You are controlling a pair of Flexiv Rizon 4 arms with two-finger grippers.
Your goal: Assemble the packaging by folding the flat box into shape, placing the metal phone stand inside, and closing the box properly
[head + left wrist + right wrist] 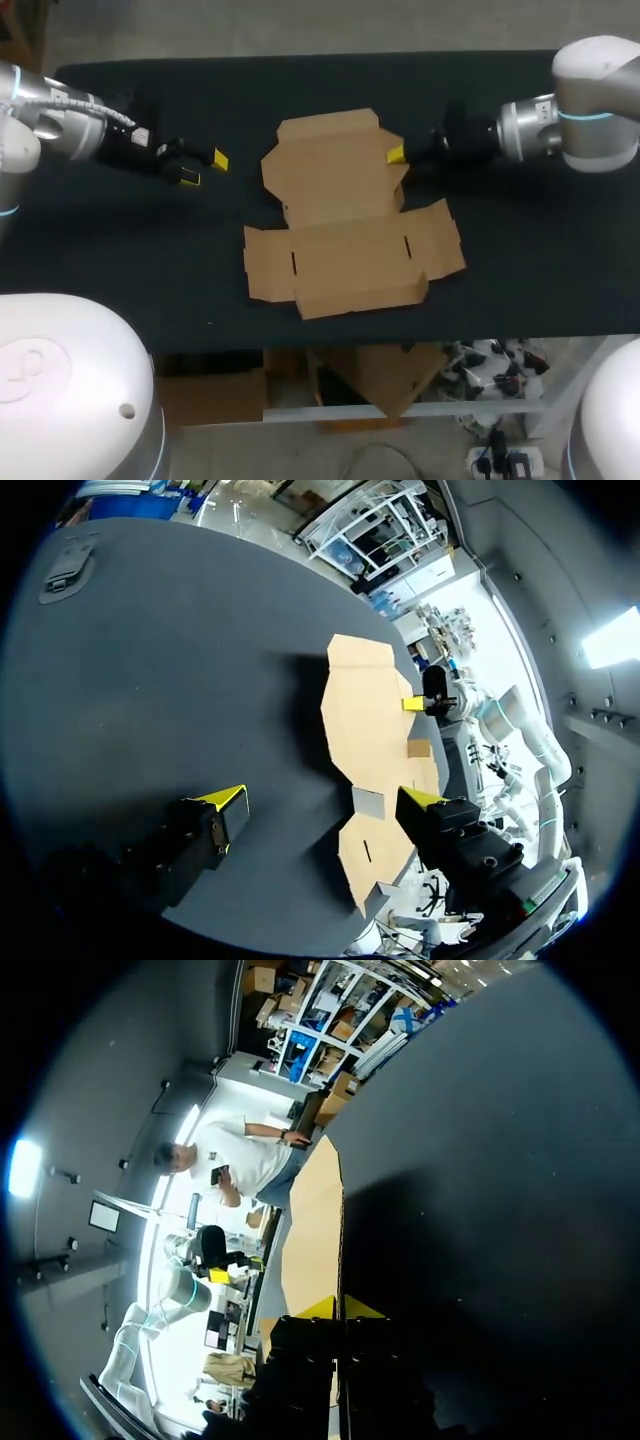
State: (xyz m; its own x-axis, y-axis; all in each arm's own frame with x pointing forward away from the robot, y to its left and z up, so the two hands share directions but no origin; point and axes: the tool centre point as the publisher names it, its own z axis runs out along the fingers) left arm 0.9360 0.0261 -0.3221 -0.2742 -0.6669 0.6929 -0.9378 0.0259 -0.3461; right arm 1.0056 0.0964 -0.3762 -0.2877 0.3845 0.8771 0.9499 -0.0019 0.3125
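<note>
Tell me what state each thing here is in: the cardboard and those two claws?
flat box: unfolded, held up off the table.
left gripper: open, empty, apart from the box.
right gripper: shut on the box's edge.

Head view overhead from behind; wrist views low, close; all share box (345,240).

Broad black table (120,260), evenly lit

The brown cardboard box (345,215) is held unfolded above the middle of the black table (540,280), its flaps spread out.
</note>
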